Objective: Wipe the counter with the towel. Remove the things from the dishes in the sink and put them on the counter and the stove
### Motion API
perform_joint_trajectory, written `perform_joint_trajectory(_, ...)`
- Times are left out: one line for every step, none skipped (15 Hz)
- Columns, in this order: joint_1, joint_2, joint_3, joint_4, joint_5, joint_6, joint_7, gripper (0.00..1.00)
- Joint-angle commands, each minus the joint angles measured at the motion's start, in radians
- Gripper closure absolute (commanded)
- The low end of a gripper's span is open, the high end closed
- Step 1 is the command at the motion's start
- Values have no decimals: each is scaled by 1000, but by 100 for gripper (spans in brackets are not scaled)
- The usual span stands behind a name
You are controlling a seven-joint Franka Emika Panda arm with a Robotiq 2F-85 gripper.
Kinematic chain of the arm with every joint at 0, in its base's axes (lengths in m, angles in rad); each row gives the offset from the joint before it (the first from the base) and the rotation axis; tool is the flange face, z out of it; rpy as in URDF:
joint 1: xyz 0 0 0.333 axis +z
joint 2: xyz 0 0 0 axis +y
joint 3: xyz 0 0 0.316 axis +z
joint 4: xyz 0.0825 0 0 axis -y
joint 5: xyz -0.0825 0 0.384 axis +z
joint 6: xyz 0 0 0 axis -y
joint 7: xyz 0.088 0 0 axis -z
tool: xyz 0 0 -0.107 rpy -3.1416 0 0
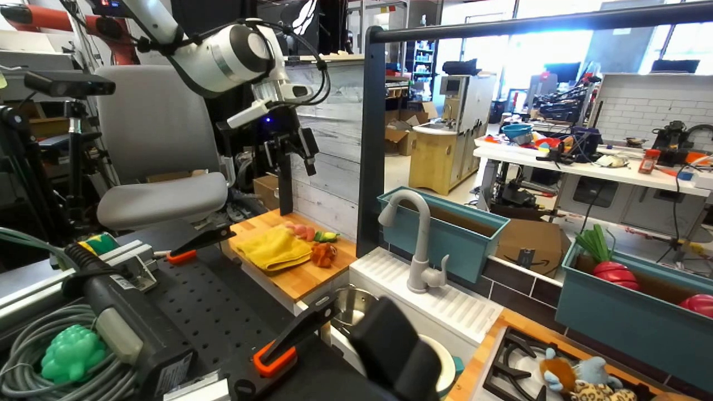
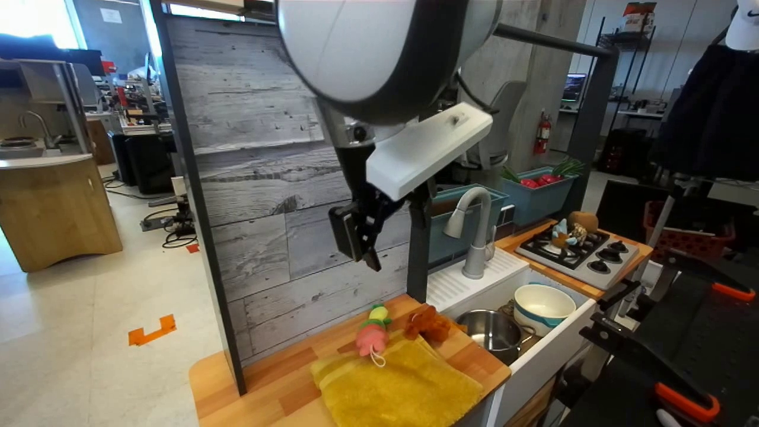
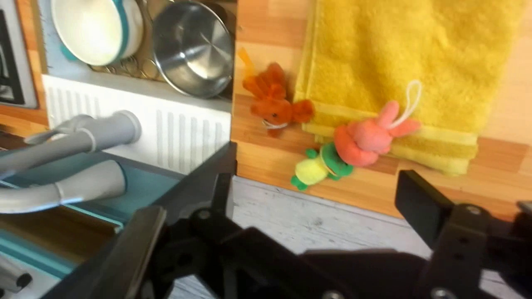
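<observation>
I hang well above the wooden counter point(image 2: 273, 394), my claw point(image 1: 291, 160) spread, its two fingers point(image 3: 422, 203) standing wide apart. The plank panel point(image 2: 249, 190) closes off the counter's back edge, and a dark post point(image 2: 418, 255) rises at the corner by the sink point(image 2: 551, 357). Between the yellow towel point(image 2: 403, 385) and the panel only a narrow strip of bare wood shows. The end away from the sink gives me a broader bare stretch, with a second dark post point(image 2: 220, 296) at the panel's far end. Near the front edge spreads a black perforated table point(image 1: 217, 317).

The towel lies folded on the counter. A pink plush point(image 3: 368, 139) overlaps its edge on the panel side and touches a green and yellow plush point(image 3: 316, 168) on the wood; a red-brown plush point(image 3: 272, 99) rests against the towel on the side toward the sink. In the sink a steel pot point(image 2: 489, 332) stands beside a cream bowl point(image 2: 544, 301) trimmed in teal, and a gray faucet point(image 2: 474, 237) arches up from a ribbed white ledge point(image 2: 442, 289) behind them. Plush toys point(image 2: 566, 234) lie bunched on the stove point(image 2: 584, 261) beyond, and teal planters point(image 2: 536, 204) line the back.

Out in the room a gray chair point(image 1: 156, 128) stands past the perforated table, a cluttered white table point(image 1: 585, 171) sits farther off, and orange tape point(image 2: 151, 335) marks the floor.
</observation>
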Motion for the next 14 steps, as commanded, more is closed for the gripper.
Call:
perform_joint_trajectory(-143, -223, 115, -97, -189, -213, -16, 0)
perform_joint_trajectory(-191, -270, 142, -117, -240, -280, -24, 0)
perform_joint_trajectory(-244, -312, 174, -131, -286, -348, -36, 0)
perform_joint_trajectory(-303, -358, 210, -153, -328, -410, -62, 0)
perform_joint_trajectory(-366, -414, 245, -176, -369, -470, -109, 0)
perform_joint_trajectory(-434, -461, 287, -213, -399, -487, -168, 0)
perform_joint_trajectory(-507, -501, 326, -234, -423, -521, -229, 0)
perform_joint_trajectory(-579, -544, 363, -271, -442, -532, -291, 0)
perform_joint_trajectory(-656, -582, 399, -295, -452, -552, -361, 0)
perform_joint_trajectory(-729, -615, 429, -320, -456, -581, -430, 0)
perform_joint_trajectory(-731, -525, 478, -239, -456, -560, -313, 0)
perform_joint_trajectory(-781, -557, 490, -265, -454, -570, -368, 0)
perform_joint_trajectory(-812, -582, 494, -286, -451, -569, -401, 0)
perform_joint_trajectory(-825, -597, 496, -299, -449, -568, -416, 0)
